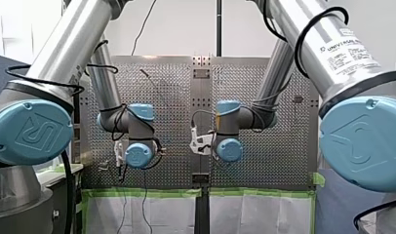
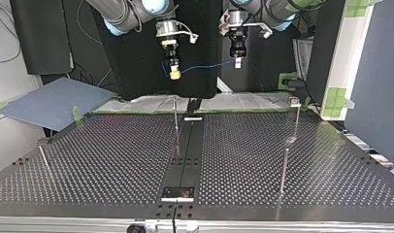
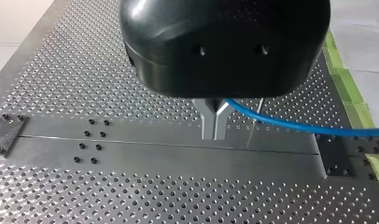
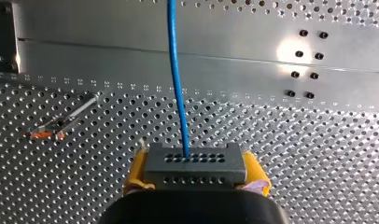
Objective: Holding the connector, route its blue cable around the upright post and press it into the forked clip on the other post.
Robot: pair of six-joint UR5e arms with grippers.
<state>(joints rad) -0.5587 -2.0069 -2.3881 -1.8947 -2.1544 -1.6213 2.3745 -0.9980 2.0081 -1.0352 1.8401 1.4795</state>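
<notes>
Connector (image 4: 195, 164) clamped in R pincer (image 4: 197, 171); blue cable (image 4: 177, 79) pinched by L pincer (image 3: 214, 133).

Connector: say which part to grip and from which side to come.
Grip the connector by its two short ends, coming from the back, opposite the holed face where the blue cable exits; my right gripper holds it so.

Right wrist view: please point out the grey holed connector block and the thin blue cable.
grey holed connector block (image 4: 195, 167), right wrist view, its holed face.
thin blue cable (image 4: 177, 79), right wrist view, its middle stretch.
</notes>
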